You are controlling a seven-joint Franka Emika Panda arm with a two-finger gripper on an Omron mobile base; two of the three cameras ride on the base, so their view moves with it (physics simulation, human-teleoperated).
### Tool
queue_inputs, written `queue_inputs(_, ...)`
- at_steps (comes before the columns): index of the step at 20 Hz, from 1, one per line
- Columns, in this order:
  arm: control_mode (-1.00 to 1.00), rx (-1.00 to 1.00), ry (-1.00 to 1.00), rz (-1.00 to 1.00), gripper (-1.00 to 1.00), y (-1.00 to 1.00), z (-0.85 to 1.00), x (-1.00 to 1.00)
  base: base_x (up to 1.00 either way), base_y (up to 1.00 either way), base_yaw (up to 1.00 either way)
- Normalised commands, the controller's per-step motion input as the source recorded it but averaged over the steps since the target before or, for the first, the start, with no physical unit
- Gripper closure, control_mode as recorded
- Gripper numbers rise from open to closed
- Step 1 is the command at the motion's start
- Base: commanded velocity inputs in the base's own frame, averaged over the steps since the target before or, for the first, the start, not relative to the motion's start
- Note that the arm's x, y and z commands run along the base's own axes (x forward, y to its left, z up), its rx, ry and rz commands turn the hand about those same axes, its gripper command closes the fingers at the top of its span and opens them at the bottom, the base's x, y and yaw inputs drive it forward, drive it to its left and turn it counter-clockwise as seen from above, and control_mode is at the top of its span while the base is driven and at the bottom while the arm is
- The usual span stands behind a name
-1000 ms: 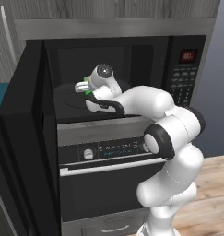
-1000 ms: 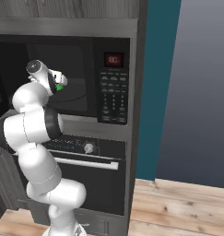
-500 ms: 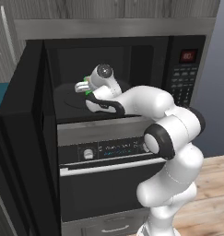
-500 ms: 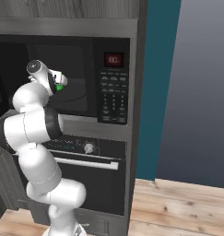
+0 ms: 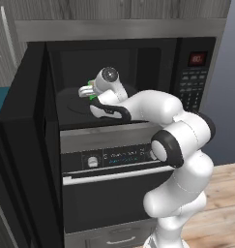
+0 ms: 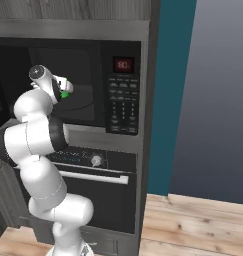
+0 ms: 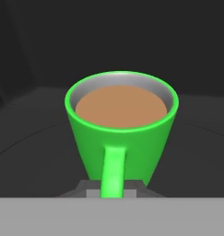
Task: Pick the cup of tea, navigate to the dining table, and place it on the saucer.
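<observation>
One cup of tea (image 7: pixel 121 129), one gripper (image 5: pixel 87 92), inside one open microwave (image 5: pixel 133 82).
The cup stood on the microwave's dark turntable (image 7: pixel 30 147), handle toward the gripper; the arm reached in, elbow bent outside. Whether its fingers gripped the handle could not be told.

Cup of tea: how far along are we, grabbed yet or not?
Done: the gripper has reached into the open microwave. In hand: the cup of tea sits right at the fingertips, handle toward the camera; whether the grip has closed cannot be told. Left: lifting it out, driving to the dining table, setting it on the saucer.
</observation>
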Motion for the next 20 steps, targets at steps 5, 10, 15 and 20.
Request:
queue_inputs(5,-1.00,0.00,-0.02,0.00,1.00,0.00,0.00,-0.28,0.00,0.00,0.00)
queue_inputs(10,-1.00,0.00,-0.02,0.00,1.00,0.00,0.03,-0.84,0.00,0.00,0.00)
queue_inputs(15,-1.00,0.01,0.00,0.00,1.00,-0.07,0.16,-0.96,0.00,0.00,0.00)
queue_inputs(20,-1.00,0.01,0.00,0.00,1.00,-0.15,0.36,-1.00,0.00,0.00,0.00)
